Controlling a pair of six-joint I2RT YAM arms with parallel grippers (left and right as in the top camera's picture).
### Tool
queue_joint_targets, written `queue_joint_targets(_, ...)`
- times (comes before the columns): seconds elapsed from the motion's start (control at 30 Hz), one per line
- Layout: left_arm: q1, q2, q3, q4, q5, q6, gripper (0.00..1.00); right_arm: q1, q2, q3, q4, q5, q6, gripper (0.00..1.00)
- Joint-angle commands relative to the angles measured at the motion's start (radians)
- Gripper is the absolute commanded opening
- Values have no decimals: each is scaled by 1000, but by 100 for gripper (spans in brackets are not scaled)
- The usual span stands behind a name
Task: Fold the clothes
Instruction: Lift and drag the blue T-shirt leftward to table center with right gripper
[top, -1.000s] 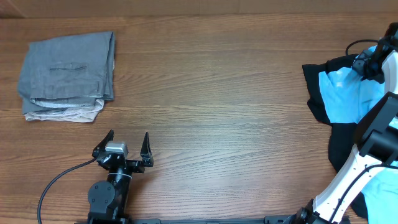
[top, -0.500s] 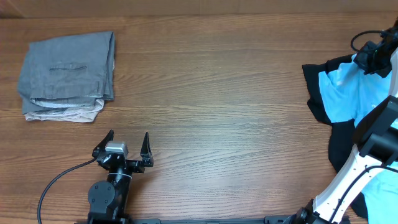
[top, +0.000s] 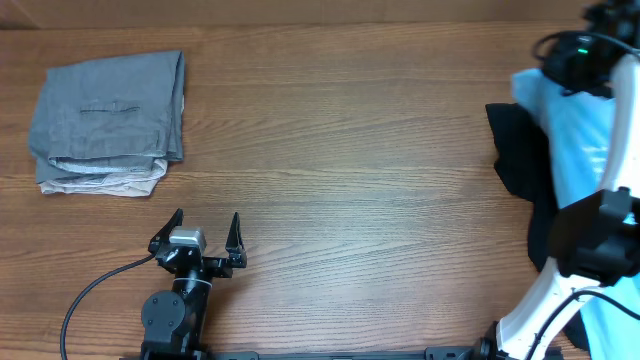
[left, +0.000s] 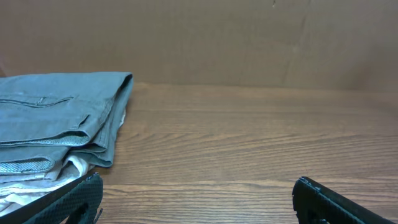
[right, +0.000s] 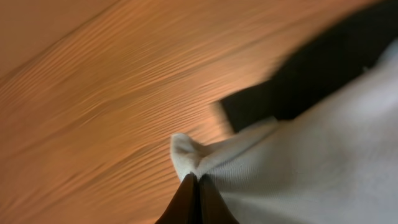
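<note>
Looks like pick-up step — your right gripper (right: 198, 179) pinches the shirt (top: 580, 140) at 2 o'clock, left gripper (top: 207, 228) spread — next you'd lay it flat.

L arm (top: 175, 315): all black, round cyl. base w/ stubby housings stacked above it. Small silver-grey block (top: 186, 238) sits behind the wrist. L gripper (top: 207, 215): 2 black pointed fingers, claw-shaped from overhead. In the wrist cam the fingers (left: 65, 202) are matte black bars w/ slanted top edges. Black cable (top: 90, 287) curves off the L arm's side in one long loop. R arm (top: 545, 300): glossy white lower link, black joint housing (top: 595, 235) above it. Upper section is white, too blurred for detail. Green LED (top: 580, 40) lit near the R wrist. R gripper (right: 197, 186): slim tapered tips, brownish-black in the wrist cam.
</note>
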Motion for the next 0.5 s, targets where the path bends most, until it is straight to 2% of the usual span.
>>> queue_joint_targets(0.0,-7,-11,-6,3,-10,18,100,146,-30,31,2,-143,4,4)
queue_joint_targets(0.23,-7,-11,-6,3,-10,18,100,441,-25,31,76,-271,65,4)
queue_joint_targets(0.37,-7,-11,-6,3,-10,18,100,625,-2,29,142,-242,91,4)
queue_joint_targets(0.47,-7,-11,-6,3,-10,18,100,737,26,29,159,-151,117,4)
